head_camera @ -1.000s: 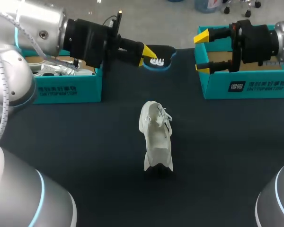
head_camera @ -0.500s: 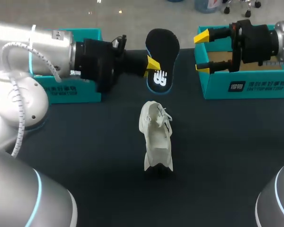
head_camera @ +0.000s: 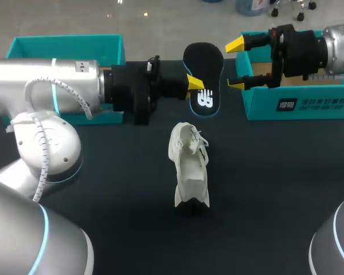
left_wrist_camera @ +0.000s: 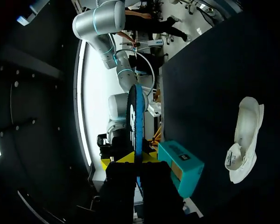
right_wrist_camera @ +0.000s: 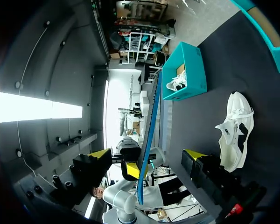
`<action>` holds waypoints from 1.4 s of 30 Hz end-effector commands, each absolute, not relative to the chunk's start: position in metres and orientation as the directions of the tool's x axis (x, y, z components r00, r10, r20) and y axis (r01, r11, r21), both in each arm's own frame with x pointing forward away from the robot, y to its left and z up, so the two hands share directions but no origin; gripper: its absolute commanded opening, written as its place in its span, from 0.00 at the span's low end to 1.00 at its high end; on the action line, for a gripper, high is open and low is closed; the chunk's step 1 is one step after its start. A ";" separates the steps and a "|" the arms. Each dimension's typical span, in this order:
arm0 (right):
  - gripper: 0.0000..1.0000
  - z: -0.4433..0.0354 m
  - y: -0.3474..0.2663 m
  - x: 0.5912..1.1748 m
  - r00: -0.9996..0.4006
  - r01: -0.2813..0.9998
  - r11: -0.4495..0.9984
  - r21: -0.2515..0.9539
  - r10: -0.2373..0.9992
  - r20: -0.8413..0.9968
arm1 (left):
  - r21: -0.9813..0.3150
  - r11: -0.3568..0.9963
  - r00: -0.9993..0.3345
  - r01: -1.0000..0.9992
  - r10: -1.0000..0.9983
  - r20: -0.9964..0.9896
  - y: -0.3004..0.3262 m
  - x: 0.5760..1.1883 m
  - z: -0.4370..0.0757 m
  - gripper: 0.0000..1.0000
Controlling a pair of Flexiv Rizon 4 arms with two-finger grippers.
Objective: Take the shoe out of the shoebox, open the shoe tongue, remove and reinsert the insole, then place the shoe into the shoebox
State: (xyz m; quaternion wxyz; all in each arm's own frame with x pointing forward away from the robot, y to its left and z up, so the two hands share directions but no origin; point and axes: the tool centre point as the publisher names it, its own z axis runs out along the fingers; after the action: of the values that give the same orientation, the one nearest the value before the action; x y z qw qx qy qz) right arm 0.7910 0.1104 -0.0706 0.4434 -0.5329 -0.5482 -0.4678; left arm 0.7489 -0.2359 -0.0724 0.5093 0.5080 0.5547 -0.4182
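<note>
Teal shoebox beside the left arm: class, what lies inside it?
One white shoe shows inside the teal cardboard shoebox in the right wrist view; its walls hide the rest, and the left arm covers it overhead.

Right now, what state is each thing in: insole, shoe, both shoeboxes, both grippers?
insole: out of the shoe, held off the table.
shoe: on the table between the boxes, nothing touching it.
left shoebox: open, second shoe inside.
right shoebox: open, contents mostly hidden.
left gripper: shut on the insole.
right gripper: open, empty, beside the insole.
</note>
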 end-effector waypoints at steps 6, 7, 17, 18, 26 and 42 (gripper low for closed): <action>0.67 -0.071 0.127 0.798 -0.041 0.999 0.025 0.038 0.159 0.986 | 0.050 0.139 0.032 0.989 0.129 -0.991 -0.250 0.756 -0.076 0.00; 0.47 -0.072 0.127 0.797 -0.040 0.999 0.028 0.036 0.158 0.987 | 0.050 0.141 0.032 0.989 0.127 -0.991 -0.250 0.756 -0.075 0.00; 0.00 -0.079 0.128 0.797 -0.033 0.999 0.012 0.032 0.137 0.990 | 0.053 0.132 0.036 0.990 0.126 -0.991 -0.251 0.753 -0.074 0.00; 0.00 -0.079 0.128 0.797 -0.032 0.999 0.012 0.031 0.131 0.991 | 0.053 0.131 0.036 0.990 0.127 -0.991 -0.251 0.752 -0.075 0.00; 0.00 -0.081 0.129 0.795 -0.031 1.000 0.009 0.030 0.107 0.994 | 0.054 0.132 0.036 0.990 0.136 -0.990 -0.251 0.753 -0.075 0.00; 0.00 -0.098 0.125 0.797 -0.014 1.000 -0.006 0.015 0.145 0.989 | 0.023 0.069 -0.003 0.997 0.357 -0.934 -0.226 0.754 -0.064 1.00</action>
State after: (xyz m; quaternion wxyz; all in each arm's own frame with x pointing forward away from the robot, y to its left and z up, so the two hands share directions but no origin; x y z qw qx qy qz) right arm 0.7967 0.1251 -0.0959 0.4566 -0.5314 -0.5367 -0.4701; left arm 0.7494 -0.2413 -0.0797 0.4681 0.5366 0.5744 -0.4037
